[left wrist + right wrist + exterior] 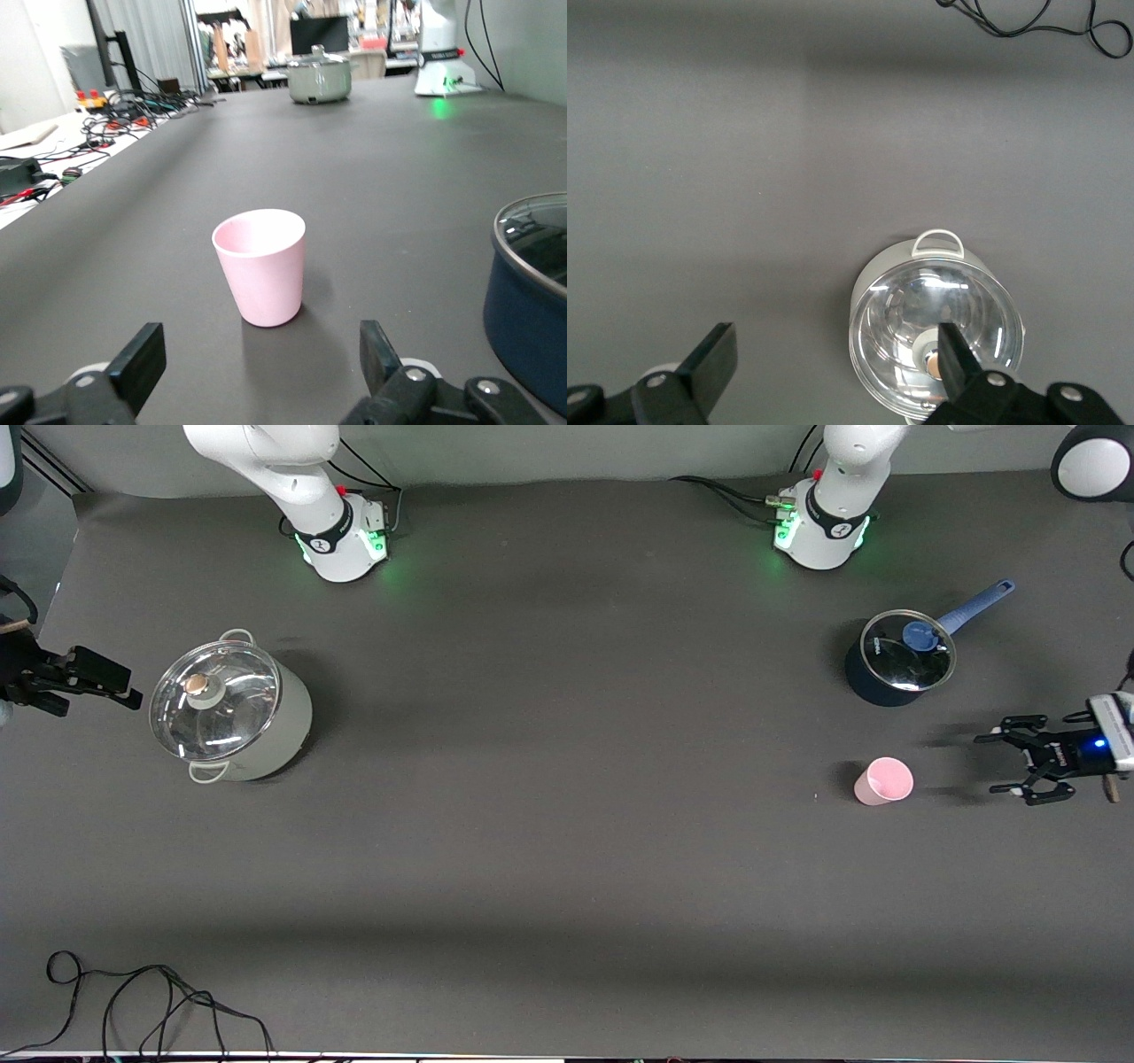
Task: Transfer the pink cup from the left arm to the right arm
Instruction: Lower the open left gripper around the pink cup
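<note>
- The table point(567, 850) is covered with a dark grey matte sheet, plain and smooth, with soft bands of shadow across it.
- The pink cup point(882, 781) stands upright on this sheet toward the left arm's end, its mouth up, nothing touching it.
- The left gripper point(1001, 762) is low at that same end, near the cup but apart from it; its fingers point(142, 365) are spread wide and hold nothing.
- A dark saucepan point(897, 657) with a glass lid and a blue handle stands near the cup, farther from the front camera.
- A pale stockpot point(232, 708) with a glass lid stands toward the right arm's end.
- The right gripper point(133, 695) waits up in the air at the edge of that end, beside the stockpot, fingers point(713, 359) wide apart and empty.
- A loose black cable point(151, 1001) lies on the sheet at the edge nearest to the front camera.
- In the left wrist view, the room around the table shows workbenches point(89, 124) with wires, a monitor point(319, 34) and pale curtains point(151, 40).
</note>
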`<action>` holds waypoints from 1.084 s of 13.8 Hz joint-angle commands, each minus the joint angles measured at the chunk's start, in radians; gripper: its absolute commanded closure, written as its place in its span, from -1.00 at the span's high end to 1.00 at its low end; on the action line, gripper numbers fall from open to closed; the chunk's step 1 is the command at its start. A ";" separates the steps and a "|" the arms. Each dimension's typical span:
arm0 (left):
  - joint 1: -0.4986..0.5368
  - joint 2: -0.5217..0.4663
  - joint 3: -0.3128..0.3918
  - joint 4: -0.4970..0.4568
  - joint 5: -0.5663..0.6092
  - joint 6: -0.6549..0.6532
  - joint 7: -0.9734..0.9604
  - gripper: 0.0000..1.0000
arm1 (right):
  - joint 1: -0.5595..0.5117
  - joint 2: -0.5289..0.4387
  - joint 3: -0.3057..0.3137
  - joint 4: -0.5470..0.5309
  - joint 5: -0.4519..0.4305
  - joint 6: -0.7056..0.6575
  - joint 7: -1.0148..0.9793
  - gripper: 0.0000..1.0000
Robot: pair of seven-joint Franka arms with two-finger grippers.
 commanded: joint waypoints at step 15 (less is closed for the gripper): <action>-0.086 0.128 -0.033 -0.090 -0.191 0.004 0.076 0.93 | 0.007 -0.007 -0.004 -0.007 -0.006 -0.008 -0.018 1.00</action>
